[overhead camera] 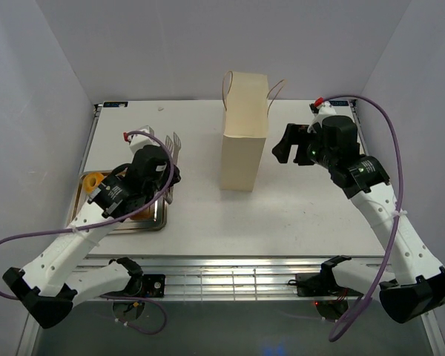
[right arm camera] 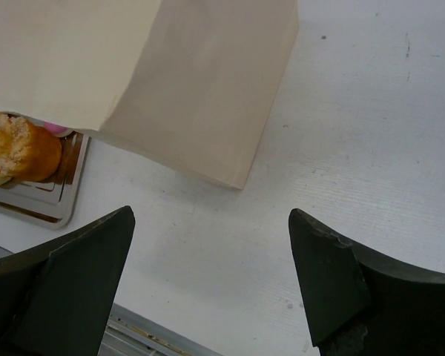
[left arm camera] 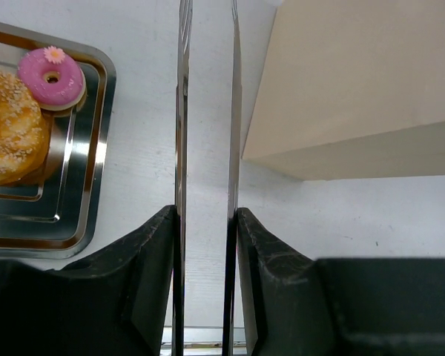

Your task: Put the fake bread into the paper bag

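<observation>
Left gripper [left arm camera: 205, 215]: jaws clenched on the handle end of the tongs [left arm camera: 182, 111], one black finger against each blade. Blades run straight out from the jaws with a narrow gap between them and nothing in it; their tips are out of frame in the wrist view.

Tongs' long axis points over bare worktop [left arm camera: 144, 148], down the lane between tray [left arm camera: 104, 96] and paper bag [left arm camera: 356, 81].

Fake bread [left arm camera: 11, 126], a sesame bun, sits on the tray on the side of the tongs away from the bag. It is off-axis and apart from the blades, with a pink donut [left arm camera: 52, 76] just beside it.

Judgement: the tongs must swing away from the bag to straddle the bun. Left arm is the nearer.

Right gripper [right arm camera: 211, 215]: jaws released wide, empty, with the bag between it and the bread.
</observation>
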Motion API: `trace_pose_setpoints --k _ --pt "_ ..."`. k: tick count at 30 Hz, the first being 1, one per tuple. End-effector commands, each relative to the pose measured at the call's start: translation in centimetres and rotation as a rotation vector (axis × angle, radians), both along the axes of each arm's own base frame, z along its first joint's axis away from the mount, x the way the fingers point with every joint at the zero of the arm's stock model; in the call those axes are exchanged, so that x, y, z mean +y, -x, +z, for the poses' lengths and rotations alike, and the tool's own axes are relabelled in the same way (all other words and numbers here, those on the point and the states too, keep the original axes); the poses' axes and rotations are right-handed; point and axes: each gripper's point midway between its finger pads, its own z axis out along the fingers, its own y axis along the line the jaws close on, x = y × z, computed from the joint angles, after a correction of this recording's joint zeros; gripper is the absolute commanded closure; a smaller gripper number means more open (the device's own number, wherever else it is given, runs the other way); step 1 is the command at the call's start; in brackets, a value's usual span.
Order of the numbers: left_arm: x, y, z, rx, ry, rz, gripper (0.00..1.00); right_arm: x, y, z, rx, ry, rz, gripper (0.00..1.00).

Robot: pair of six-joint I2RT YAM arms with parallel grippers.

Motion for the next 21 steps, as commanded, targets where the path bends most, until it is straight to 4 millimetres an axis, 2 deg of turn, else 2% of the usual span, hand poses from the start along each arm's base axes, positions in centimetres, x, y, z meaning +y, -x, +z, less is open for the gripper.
trace_pose_setpoints --k 1,3,9,14,21 --pt "2.5 1.4 3.0 -0.022 -0.032 0.006 0.53 1.0 -0.9 3.2 -0.041 -0.007 0.044 0.10" --pt "4.0 2.4 2.9 0.012 -0.068 0.031 0.49 1.1 -1.2 4.2 -0.054 -0.005 0.047 0.10" --pt "8.6 5.0 2.8 0.057 -0.160 0.171 0.46 1.3 -2.0 5.1 -0.072 0.005 0.052 0.10" --pt "10.2 6.1 2.7 0.081 -0.200 0.219 0.47 1.7 -2.4 4.3 -0.055 0.016 0.071 0.10" --pt "11.5 5.8 2.1 0.095 -0.291 0.264 0.50 1.5 -2.7 4.5 -0.069 0.033 0.070 0.10"
